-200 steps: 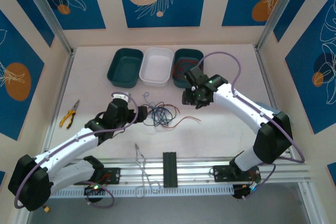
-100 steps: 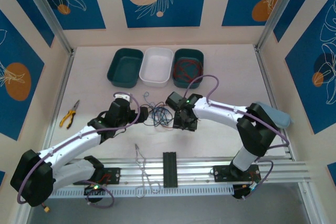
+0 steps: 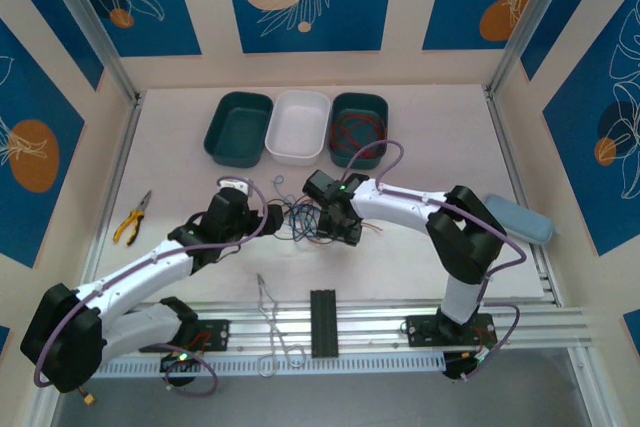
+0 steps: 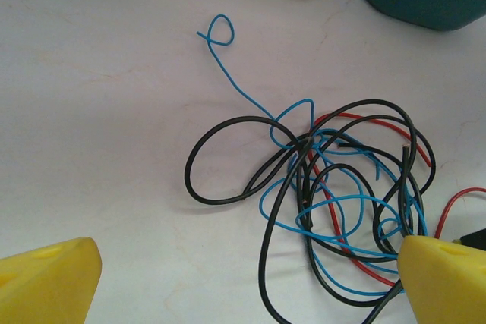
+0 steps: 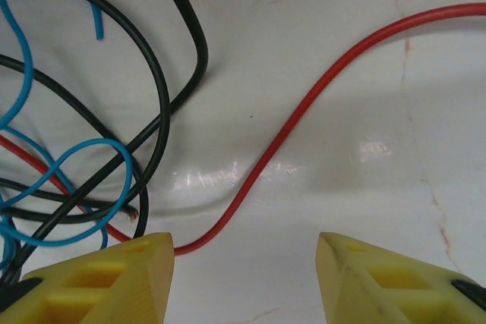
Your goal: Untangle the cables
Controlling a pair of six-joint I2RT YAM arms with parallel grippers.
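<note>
My right arm just swung down from the tray [image 3: 385,107] at 1 o'clock. My right hand [image 3: 345,228] is now over the cables [image 3: 303,219] mid-counter, half spread above a red strand [image 5: 304,104], pinching nothing. My left hand [image 3: 268,217] waits at their 9 o'clock, spread wide. I'd say the next pull's close.

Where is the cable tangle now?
In the top view, the cables lie mid-table between the left tool and right tool, in front of the white tray.

Right pincer [image 5: 243,278] cam for me: jaws sit apart over the white bench [image 5: 395,58]. A red cable [image 5: 304,104] snakes down from top right and runs to the finger at lower left. Black cables [image 5: 202,51] and blue cables [image 5: 99,142] pile up at left.
</note>
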